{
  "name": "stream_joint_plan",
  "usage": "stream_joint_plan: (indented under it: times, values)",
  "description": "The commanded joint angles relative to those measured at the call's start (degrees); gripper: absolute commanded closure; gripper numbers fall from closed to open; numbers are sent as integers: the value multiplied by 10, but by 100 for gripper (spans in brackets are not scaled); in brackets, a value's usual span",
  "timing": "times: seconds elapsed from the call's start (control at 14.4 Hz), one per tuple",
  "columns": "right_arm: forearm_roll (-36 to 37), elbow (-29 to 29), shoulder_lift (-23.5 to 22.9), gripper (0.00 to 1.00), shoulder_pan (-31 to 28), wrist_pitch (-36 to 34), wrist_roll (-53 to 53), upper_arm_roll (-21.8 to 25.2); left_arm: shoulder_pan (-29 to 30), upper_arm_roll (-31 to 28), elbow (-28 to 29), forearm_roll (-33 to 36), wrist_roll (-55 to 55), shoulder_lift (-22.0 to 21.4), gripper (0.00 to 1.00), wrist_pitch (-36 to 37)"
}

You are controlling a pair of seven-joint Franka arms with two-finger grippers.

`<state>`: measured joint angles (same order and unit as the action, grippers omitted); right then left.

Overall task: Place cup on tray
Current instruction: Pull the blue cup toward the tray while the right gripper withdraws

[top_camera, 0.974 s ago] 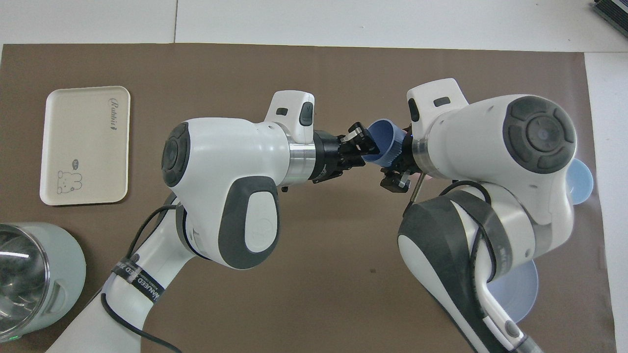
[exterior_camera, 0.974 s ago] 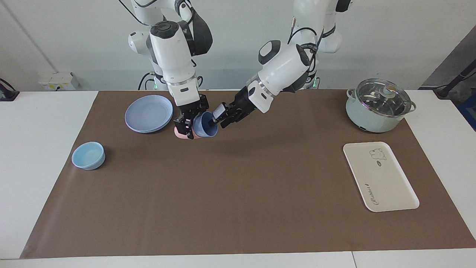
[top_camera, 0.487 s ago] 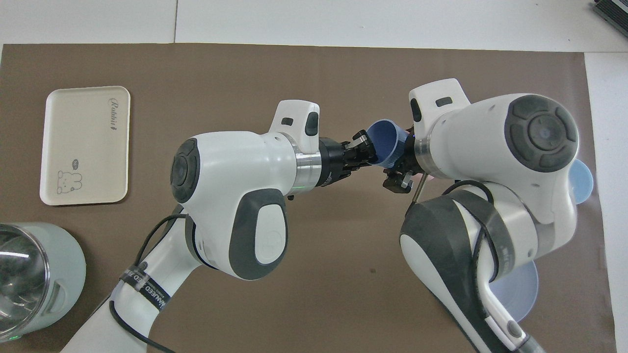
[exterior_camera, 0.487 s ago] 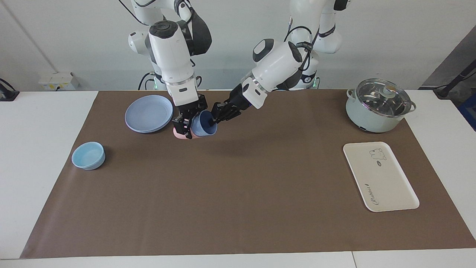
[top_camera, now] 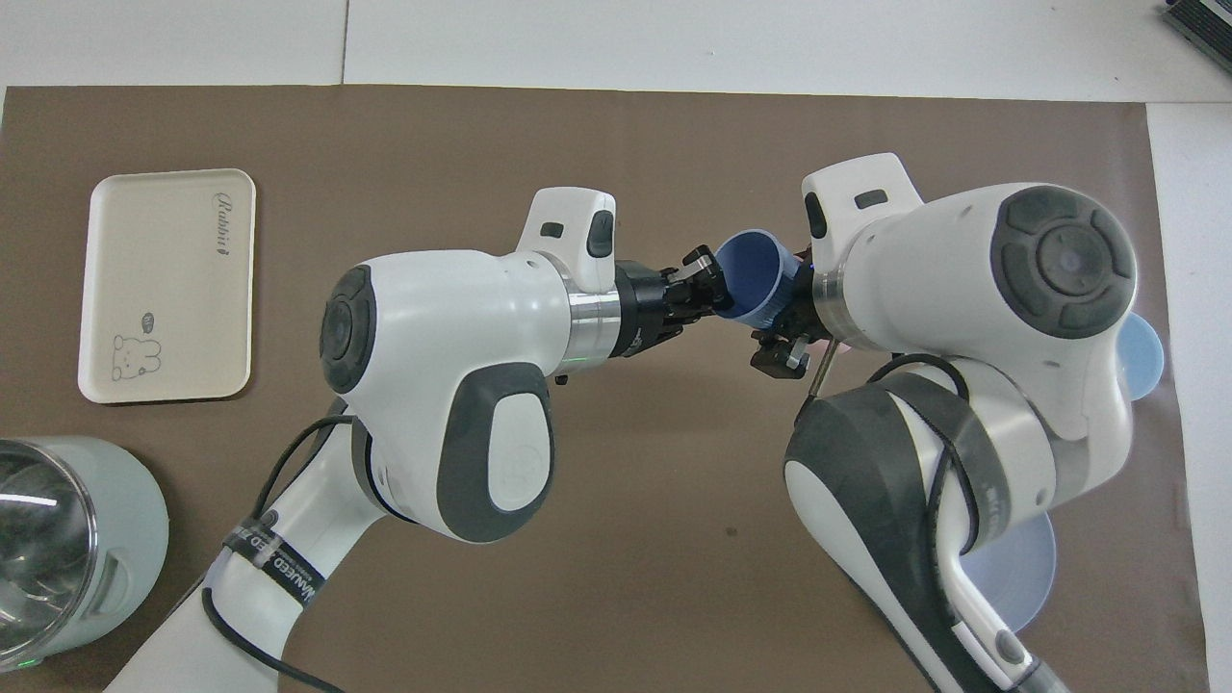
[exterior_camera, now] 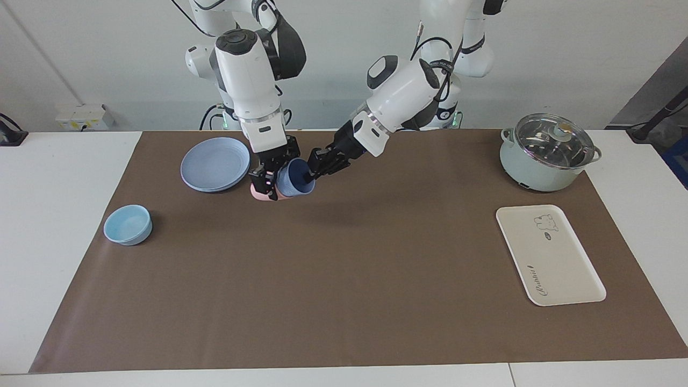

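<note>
the cup (exterior_camera: pixel 295 181), the one blue tumbler, is tilted with its mouth turned away from the robots, nested in the one pink cup (exterior_camera: pixel 261 194), held up in the air. the right gripper (exterior_camera: pixel 270 180) comes down on this pair with its fingers clamped around the pink cup. the left gripper (exterior_camera: pixel 310 171) reaches in from the left arm's side, and its fingers close on the blue cup's rim, one fingertip inside the mouth.

going from the robots outward: one pale green pot (exterior_camera: pixel 544 152) with a glass lid sits nearest them, at the left arm's end of the table; what it holds cannot be told. one blue plate (exterior_camera: pixel 215 163) lies toward the right arm's end, nothing on it. the two nested cups come next. farther out, one light blue bowl (exterior_camera: pixel 128 224) stands at the right arm's end, with nothing seen in it. farthest from the robots lies the one tray (exterior_camera: pixel 549 255), cream with a bear drawing and script, at the left arm's end, bare and well apart from the blue cup. everything but the two held cups rests on one brown mat (exterior_camera: pixel 355 279).

in the overhead view the blue cup (top_camera: pixel 753 279) shows between the two wrists, its open mouth facing up toward the camera.
</note>
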<state>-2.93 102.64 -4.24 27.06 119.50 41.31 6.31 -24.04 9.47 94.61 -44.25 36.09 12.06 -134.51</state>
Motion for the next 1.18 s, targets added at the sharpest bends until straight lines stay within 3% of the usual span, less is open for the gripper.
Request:
stream_joint_plan:
  times: [0.0, 0.28, 0.42, 0.56, 0.83, 0.97, 1.11]
  values:
    - [11, 1, 9, 100, 1, -12, -14, -2, 68, -2, -56, 56, -1, 26, 100, 57]
    - [1, 2, 8, 100, -11, -4, -12, 0, 162, -3, -50, 164, -1, 25, 100, 90]
    - [-19, 8, 6, 100, -42, 34, 1, 0, 204, -4, -25, 228, -8, 20, 100, 84]
    - [-99, 15, 1, 100, -70, 81, 48, 0, 249, -5, 22, 294, -37, 3, 100, 65]
    - [-306, 34, -16, 100, -157, 121, 225, 0, 388, -4, 52, 300, -232, -6, 100, 58]
    - [-418, 36, -37, 100, -201, 121, 340, 1, 430, -6, 68, 300, -319, -10, 100, 52]
    - [-530, 47, -57, 100, -230, 121, 417, 0, 463, -5, 111, 300, -357, -15, 100, -2]
